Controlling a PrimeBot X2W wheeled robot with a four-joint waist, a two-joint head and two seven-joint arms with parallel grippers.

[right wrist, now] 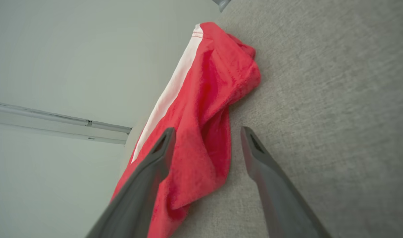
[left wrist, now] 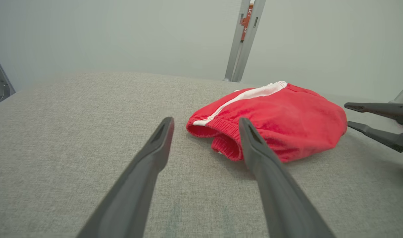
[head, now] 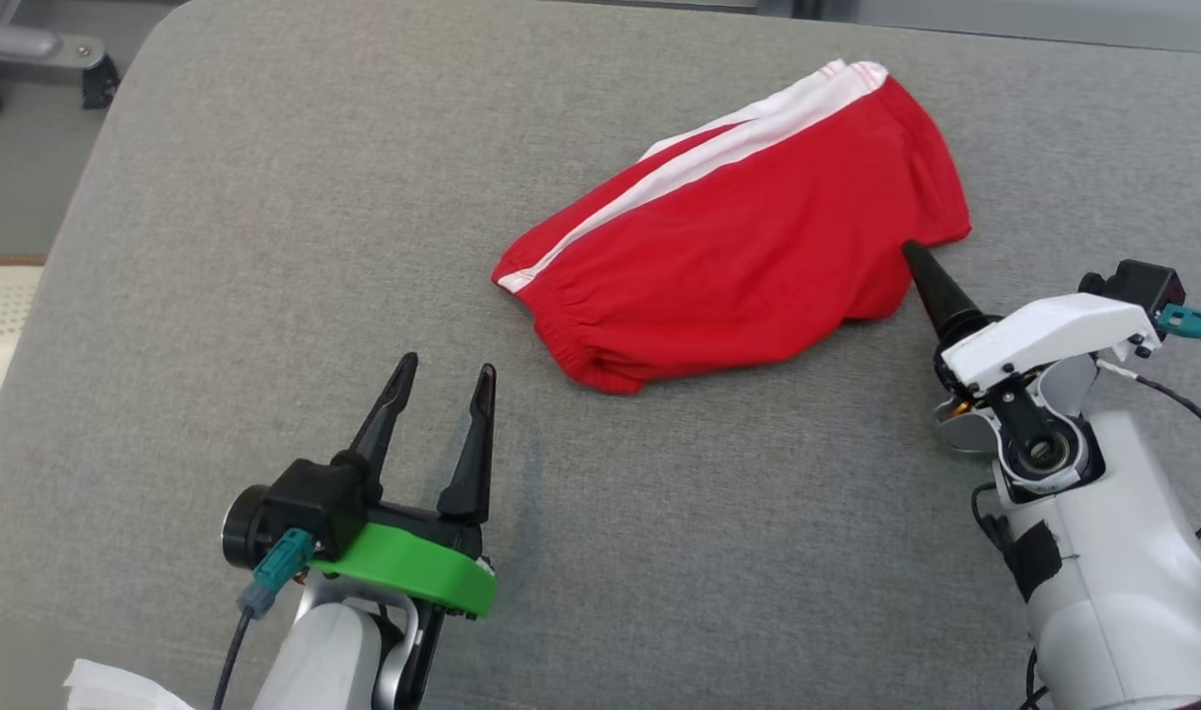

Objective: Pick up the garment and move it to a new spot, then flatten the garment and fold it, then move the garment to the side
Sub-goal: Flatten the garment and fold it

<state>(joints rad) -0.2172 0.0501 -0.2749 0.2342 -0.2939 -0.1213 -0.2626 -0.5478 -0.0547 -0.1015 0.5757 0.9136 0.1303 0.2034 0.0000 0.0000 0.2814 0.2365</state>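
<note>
One red fabric garment (head: 748, 256) with two white stripes, shaped like a pair of shorts with a gathered elastic waistband, lies loosely bunched on a grey woven-fabric tabletop (head: 265, 247). It sits towards the far right of the table, with its waistband opening pointing near and left and its white stripes running along its far edge. Two robot grippers are in view, each with two long dark fingers. The left gripper (head: 448, 367), mounted on a bright green plastic collar (head: 413, 572), hovers over bare table at the near left, well apart from the garment. Its fingers are spread and empty. The right gripper (right wrist: 208, 130) is at the right end of the garment, also spread wide and grasping nothing. In the right wrist view one finger lies over the edge of the red cloth and the other over bare table. Whether either finger touches the cloth cannot be told. In the left wrist view, one pale metal post (left wrist: 243, 43) stands beyond the far edge of the table. It carries one small orange label (left wrist: 246, 18), and the writing on it is too small to read.
</note>
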